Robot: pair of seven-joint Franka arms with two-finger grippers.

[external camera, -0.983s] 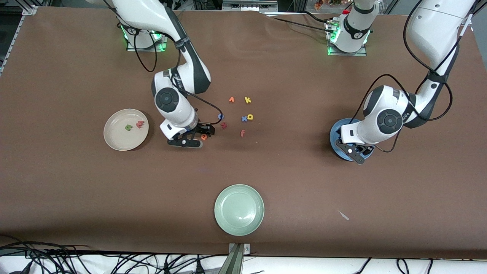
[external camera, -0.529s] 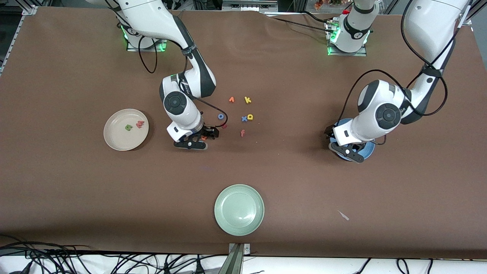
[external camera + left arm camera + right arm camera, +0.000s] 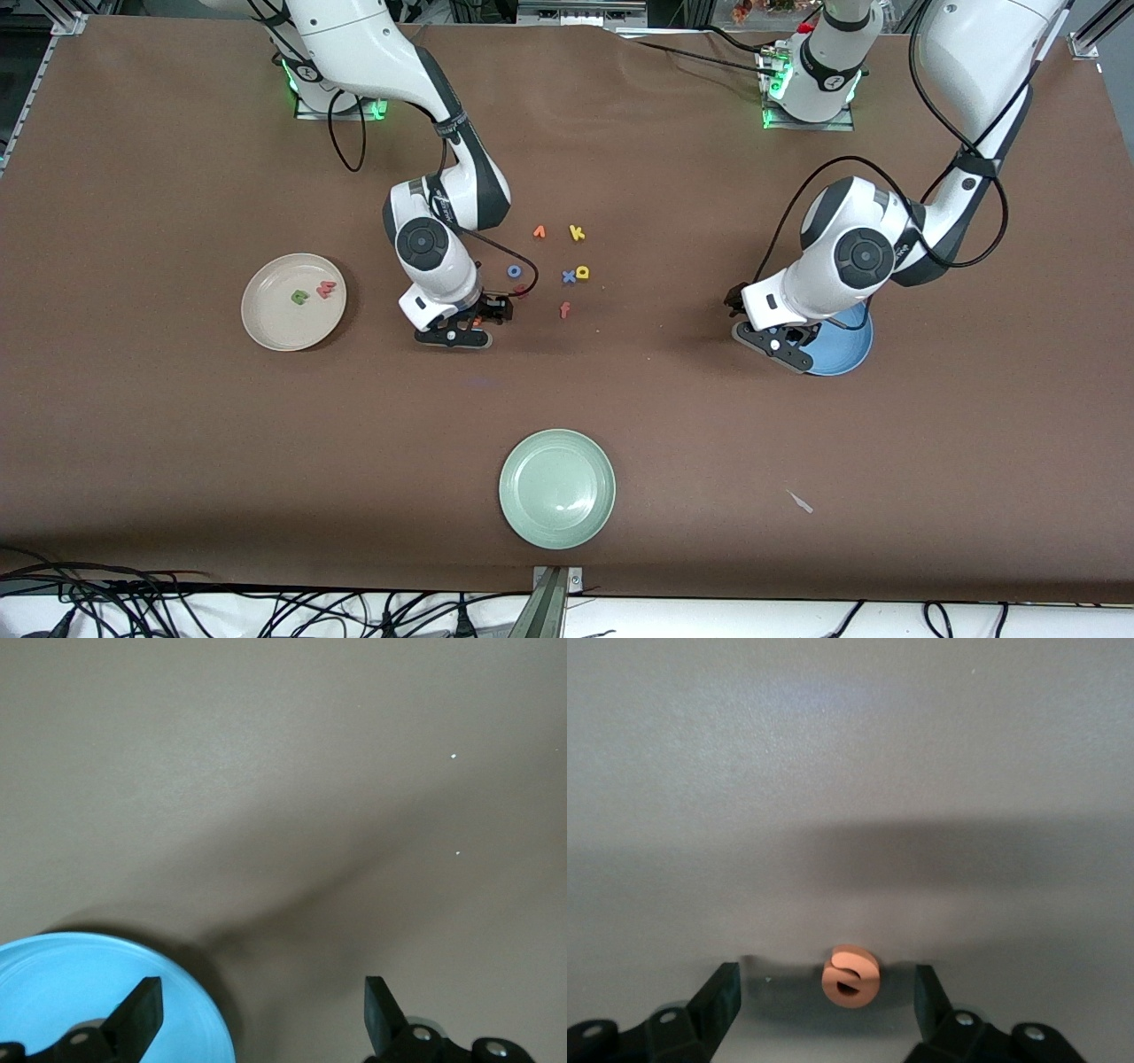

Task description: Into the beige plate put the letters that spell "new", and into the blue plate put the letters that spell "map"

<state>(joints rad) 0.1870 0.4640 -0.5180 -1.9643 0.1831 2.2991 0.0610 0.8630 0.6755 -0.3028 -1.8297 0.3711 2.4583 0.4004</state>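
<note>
Beige plate (image 3: 293, 302) holds green n (image 3: 299, 298) and pinkish-red w (image 3: 327, 288). Right gripper (image 3: 826, 992), fingers spread, brackets orange e (image 3: 850, 974) on the table, not touching. Left gripper (image 3: 262, 1010), spread wide, hangs over the blue plate (image 3: 842, 353) rim; plate contents obscured. Pale green plate (image 3: 556, 488) sits nearest the camera.

Place: robotics lab
Evidence: brown-covered table (image 3: 177, 443), bolted arm bases (image 3: 808, 93), cables (image 3: 133, 602) along the tabletop's front edge, aluminium framing (image 3: 549, 602)

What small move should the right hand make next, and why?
Probably close. The right hand is down at the brown table, its fingers apart on either side of the small orange foam letter e, not yet touching it. The round beige plate has no e.
</note>
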